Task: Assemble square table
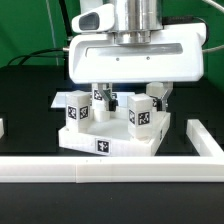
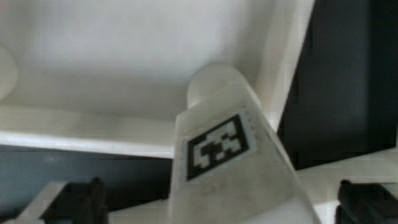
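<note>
The square table slab lies flat on the black board, tag on its near edge, raised rim up. Several white tagged legs stand upright on it: one at the exterior view's left, one beside it, and two on the right. My gripper hangs at the slab's near right corner, jaws open. In the wrist view a tagged leg rises between my dark fingertips, with a gap on each side, so nothing is gripped. The slab's inner floor and rim fill the background.
A long white rail runs along the near edge of the black board, and another piece of rail sits at the exterior view's right. A small white piece shows at the left edge. Black cables hang behind.
</note>
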Controlling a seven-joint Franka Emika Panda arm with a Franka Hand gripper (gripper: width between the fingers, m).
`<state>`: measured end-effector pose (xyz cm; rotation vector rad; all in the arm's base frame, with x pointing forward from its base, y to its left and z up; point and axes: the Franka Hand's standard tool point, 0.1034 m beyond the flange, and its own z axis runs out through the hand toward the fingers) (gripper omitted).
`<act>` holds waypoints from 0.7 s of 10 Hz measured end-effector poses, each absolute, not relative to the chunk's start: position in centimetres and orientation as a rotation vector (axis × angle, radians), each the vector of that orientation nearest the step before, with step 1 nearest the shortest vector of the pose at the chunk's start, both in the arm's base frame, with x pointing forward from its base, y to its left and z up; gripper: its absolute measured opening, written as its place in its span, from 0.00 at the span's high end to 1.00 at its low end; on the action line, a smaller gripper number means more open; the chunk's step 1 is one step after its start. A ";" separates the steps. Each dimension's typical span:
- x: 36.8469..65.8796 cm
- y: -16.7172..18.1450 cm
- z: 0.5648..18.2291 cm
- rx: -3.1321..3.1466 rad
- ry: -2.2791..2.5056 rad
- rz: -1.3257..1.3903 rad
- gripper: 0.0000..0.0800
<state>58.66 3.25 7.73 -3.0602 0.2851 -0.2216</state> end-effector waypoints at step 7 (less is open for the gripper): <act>59.4 2.9 8.2 -3.107 -0.220 -0.170 0.19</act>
